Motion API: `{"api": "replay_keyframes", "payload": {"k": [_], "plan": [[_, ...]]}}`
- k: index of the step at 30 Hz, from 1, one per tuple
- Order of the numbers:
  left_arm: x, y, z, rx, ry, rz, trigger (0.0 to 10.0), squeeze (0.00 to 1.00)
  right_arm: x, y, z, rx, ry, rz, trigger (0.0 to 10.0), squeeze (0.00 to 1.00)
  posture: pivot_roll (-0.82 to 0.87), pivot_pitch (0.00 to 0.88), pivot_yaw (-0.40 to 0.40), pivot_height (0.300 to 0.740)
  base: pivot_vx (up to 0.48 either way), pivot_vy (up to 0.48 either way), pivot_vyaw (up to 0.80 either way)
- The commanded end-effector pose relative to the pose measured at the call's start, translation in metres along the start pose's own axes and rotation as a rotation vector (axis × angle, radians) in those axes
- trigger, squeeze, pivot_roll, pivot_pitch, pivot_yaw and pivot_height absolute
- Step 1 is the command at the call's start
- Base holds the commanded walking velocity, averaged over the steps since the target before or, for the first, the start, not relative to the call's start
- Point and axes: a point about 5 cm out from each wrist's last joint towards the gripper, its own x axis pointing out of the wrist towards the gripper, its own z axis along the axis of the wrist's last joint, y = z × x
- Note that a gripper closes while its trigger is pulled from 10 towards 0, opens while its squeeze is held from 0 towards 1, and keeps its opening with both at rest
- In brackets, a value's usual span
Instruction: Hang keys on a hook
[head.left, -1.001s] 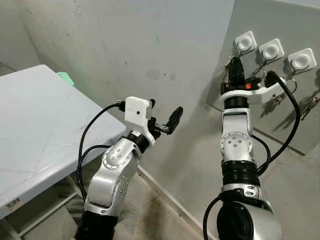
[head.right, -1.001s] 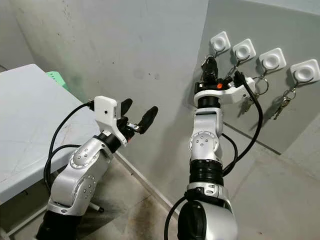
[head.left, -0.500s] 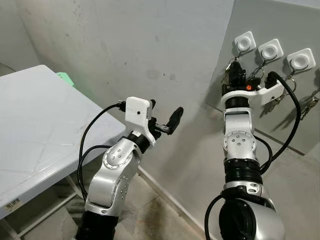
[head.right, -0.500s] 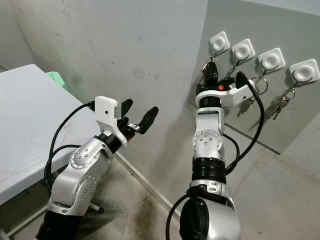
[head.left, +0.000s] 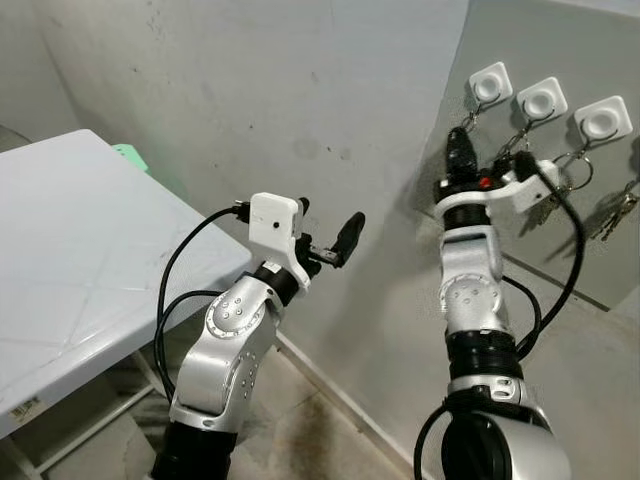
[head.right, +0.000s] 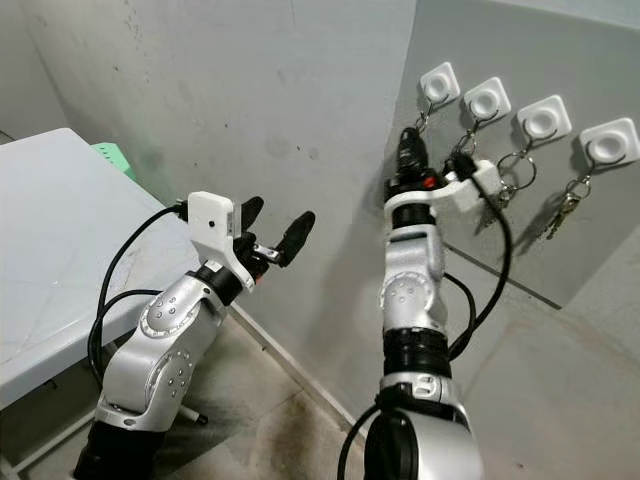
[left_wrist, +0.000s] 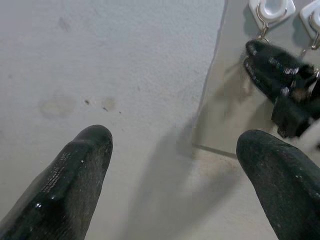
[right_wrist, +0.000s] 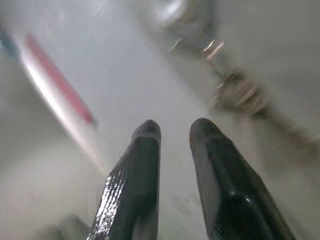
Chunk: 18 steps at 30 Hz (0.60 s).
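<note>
A row of white square hooks (head.right: 488, 100) sits on the grey wall panel (head.right: 520, 40) at the right. Bunches of keys (head.right: 562, 212) hang from them on rings. A key ring (head.left: 467, 119) dangles under the leftmost hook (head.left: 490, 82). My right gripper (head.left: 458, 148) points upward just left of and below that hook, clear of the ring. In the blurred right wrist view its fingers (right_wrist: 145, 150) stand a narrow gap apart with nothing between them. My left gripper (head.left: 328, 240) is held open in mid-air before the bare wall, holding nothing.
A grey table (head.left: 80, 230) stands at the left, with a green object (head.left: 130, 155) behind its far corner. The concrete wall (head.left: 300, 90) carries on below the panel. Bare floor (head.left: 330, 420) lies below between my arms.
My right gripper has drawn back leftward and slightly down from the first hook, and its wrist has turned. The key ring stays on the hook. The left arm has not moved.
</note>
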Motion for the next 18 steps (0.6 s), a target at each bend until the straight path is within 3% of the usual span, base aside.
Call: {"api": "replay_keyframes", "payload": {"k": [1, 4, 5, 6, 14, 15, 17, 18], "plan": [[0.000, 0.001, -0.001, 0.019, -0.009, 0.022, 10.0, 0.00, -0.004, 0.006, -0.002, -0.114, 0.009, 0.073, 10.0, 1.00, 0.03, 0.000, -0.042, 0.740, 0.000, 0.000, 0.00], [-0.001, 0.003, -0.004, 0.027, -0.010, 0.038, 10.0, 0.00, -0.011, 0.003, -0.007, -0.189, 0.028, 0.093, 10.0, 1.00, 0.03, 0.000, -0.044, 0.740, 0.000, 0.000, 0.00], [-0.002, 0.004, -0.006, 0.029, -0.007, 0.046, 10.0, 0.00, -0.015, 0.000, -0.011, -0.223, 0.041, 0.097, 10.0, 0.14, 0.03, 0.000, -0.045, 0.740, 0.000, 0.000, 0.00], [-0.003, 0.005, -0.009, 0.032, -0.002, 0.053, 10.0, 0.00, -0.020, -0.004, -0.014, -0.237, 0.055, 0.096, 10.0, 0.00, 0.03, 0.000, -0.044, 0.740, 0.000, 0.000, 0.00], [-0.012, 0.016, -0.040, 0.047, 0.071, 0.118, 10.0, 0.00, -0.049, -0.027, -0.037, -0.391, 0.176, 0.091, 10.0, 0.00, 0.03, 0.000, -0.045, 0.740, 0.000, 0.000, 0.00], [-0.023, 0.026, -0.067, 0.040, 0.120, 0.170, 10.0, 0.00, -0.072, -0.047, -0.048, -0.464, 0.256, 0.058, 10.0, 0.00, 0.03, 0.000, -0.045, 0.740, 0.000, 0.000, 0.00], [-0.026, 0.029, -0.074, 0.037, 0.132, 0.183, 10.0, 0.00, -0.077, -0.051, -0.051, -0.480, 0.275, 0.050, 10.0, 0.00, 0.03, 0.000, -0.045, 0.740, 0.000, 0.000, 0.00], [-0.038, 0.036, -0.091, 0.088, 0.155, 0.223, 10.0, 0.00, -0.094, -0.065, -0.059, -0.506, 0.346, 0.026, 10.0, 0.00, 0.02, 0.000, -0.039, 0.740, 0.000, 0.000, 0.00]]}}
